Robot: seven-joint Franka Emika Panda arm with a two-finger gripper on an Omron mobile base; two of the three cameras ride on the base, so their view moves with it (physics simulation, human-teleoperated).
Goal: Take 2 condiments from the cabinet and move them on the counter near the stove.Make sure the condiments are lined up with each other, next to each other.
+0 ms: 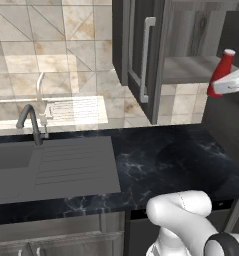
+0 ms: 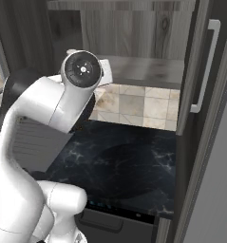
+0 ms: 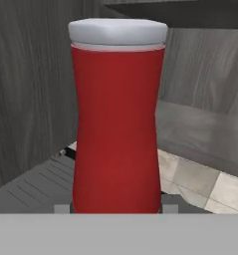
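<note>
From the left base view, I see the red bottle (image 1: pixel 220 73) tilted in the air just off the front edge of the open cabinet's (image 1: pixel 156 55) shelf, its white cap leaning up and to the right, with my white end effector (image 1: pixel 214 89) reaching in from the right edge of the picture at the bottle's lower part; beneath lies the black bench (image 1: pixel 176 160), and the sink (image 1: pixel 51 165) sits well to the left. The right base view gives me my own arm across the left half, the grey shelf (image 2: pixel 143 71) behind it, the tiled wall below the shelf, the bare dark bench and the cabinet door (image 2: pixel 205 76) with its silver handle standing open on the right; my arm's big joint stands where the bottle would be here. In the hand view, the bottle stands close and upright in the picture, and small grey pads (image 3: pixel 63 208) flank its base on either side, so I judge the end effector is pinching the red bottle low on its body. To do this carry well, I would keep the grip firm, bring the bottle upright before lowering it, clear the open door, and set it down gently toward the stove side of the bench, leaving room for the second condiment beside it.
</note>
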